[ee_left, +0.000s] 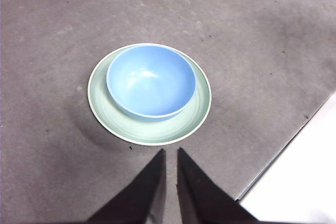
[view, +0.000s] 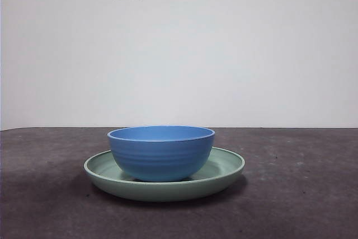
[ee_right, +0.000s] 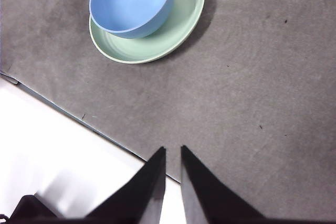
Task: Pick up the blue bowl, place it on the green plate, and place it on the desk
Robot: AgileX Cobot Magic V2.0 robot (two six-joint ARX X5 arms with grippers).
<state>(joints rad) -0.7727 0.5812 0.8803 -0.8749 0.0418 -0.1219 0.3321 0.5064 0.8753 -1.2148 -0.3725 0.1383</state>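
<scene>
the blue bowl (view: 161,152) sat upright inside the green plate (view: 226,167), resting on the plate's floor and set off-centre so a wider band of green showed on one side, and the plate lay flat on the desk (view: 302,194). no arm showed in the front view. the left gripper (ee_left: 170,153) hung above the desk with nothing between its jaws, the two black tips drawn almost together with only a thin slit between them; the stacked dishes lay just beyond those tips, apart from them. the right gripper (ee_right: 172,150) was likewise empty and nearly closed, poised near the desk's edge, with the bowl (ee_right: 131,1) and plate (ee_right: 181,22) well apart from it across bare grey surface.

judging by the layout, the bowl-on-plate part looked done and the remaining step was to lift the bowl back out and set it on the desk. the left gripper appeared better placed for it. doing it well would have meant spreading the jaws wide first, coming down over the bowl's near rim (ee_left: 149,115) so one jaw went inside and one outside, pinching the wall firmly, and lifting straight up so the plate was not dragged along.
</scene>
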